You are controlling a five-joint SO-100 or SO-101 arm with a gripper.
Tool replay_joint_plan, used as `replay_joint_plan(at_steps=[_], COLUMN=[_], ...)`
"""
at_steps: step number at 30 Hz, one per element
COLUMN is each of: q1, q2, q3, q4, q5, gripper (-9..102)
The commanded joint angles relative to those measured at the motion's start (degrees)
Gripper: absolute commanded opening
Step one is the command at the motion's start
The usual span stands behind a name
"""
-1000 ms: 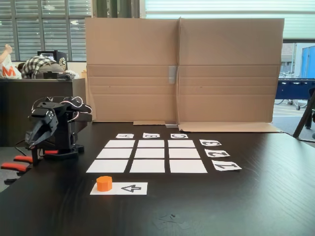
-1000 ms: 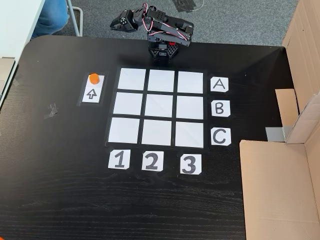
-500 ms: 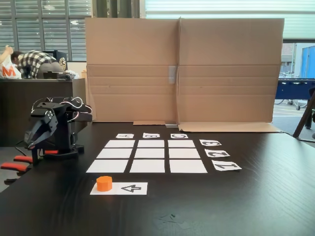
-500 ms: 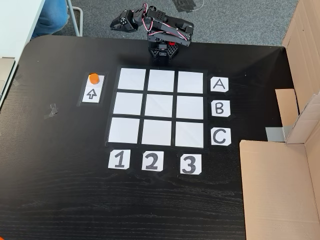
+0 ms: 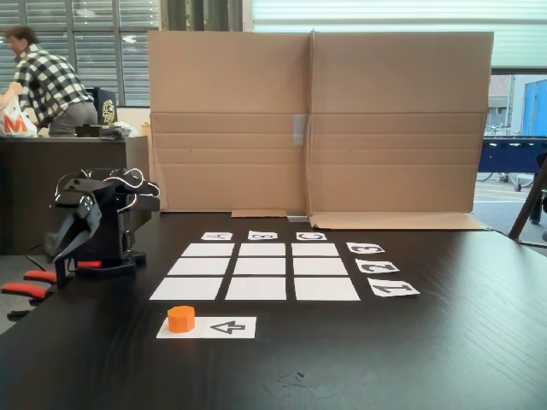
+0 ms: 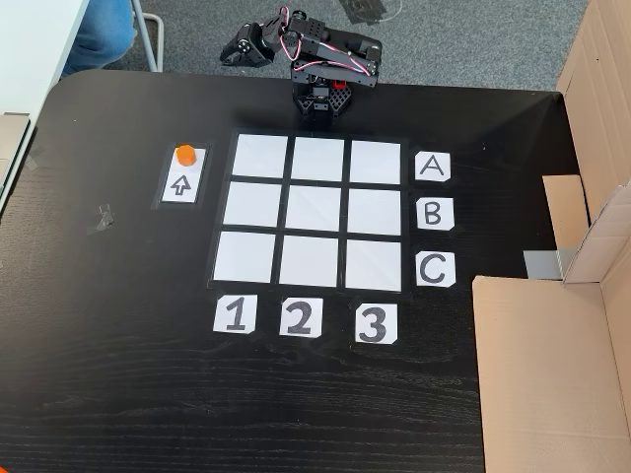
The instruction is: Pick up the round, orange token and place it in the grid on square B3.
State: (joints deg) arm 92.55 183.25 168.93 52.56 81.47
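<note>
The orange token (image 5: 180, 318) (image 6: 184, 153) stands on the end of a long white arrow card (image 5: 224, 327) (image 6: 180, 181), just outside the grid (image 5: 255, 288) (image 6: 246, 204). Square B3 (image 5: 262, 249) (image 6: 375, 212) is a bare white cell, in line with card B and card 3. The black arm sits folded at the table edge on the A side of the grid. Its gripper (image 5: 60, 250) (image 6: 227, 53) hangs beyond that edge, pointing more sideways than down, looking shut with nothing in it. It is far from the token.
A tall cardboard screen (image 5: 316, 120) (image 6: 552, 365) stands along the table side beyond card C. Letter cards A, B, C (image 6: 433, 213) and number cards 1, 2, 3 (image 6: 300, 318) edge the grid. Red-handled clamps (image 5: 30, 282) hold the arm's base. A person stands far behind.
The gripper head has turned slightly at the arm's folded rest place. The token has not moved. The person in the background has stood up.
</note>
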Motion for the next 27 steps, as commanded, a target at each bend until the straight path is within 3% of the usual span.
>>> replay_joint_plan(at_steps=[1,13,22,27], q1=[-1.05,-4.75,-8.00,-8.26], q2=[-6.42,-32.87,-55.02,-64.86], q3=[-6.94,-25.93,-52.38,-64.69], q4=[1.05,2.90,17.93,28.48], q5=[-1.23,-1.67,-4.31,-9.05], gripper=[0,0,1,14])
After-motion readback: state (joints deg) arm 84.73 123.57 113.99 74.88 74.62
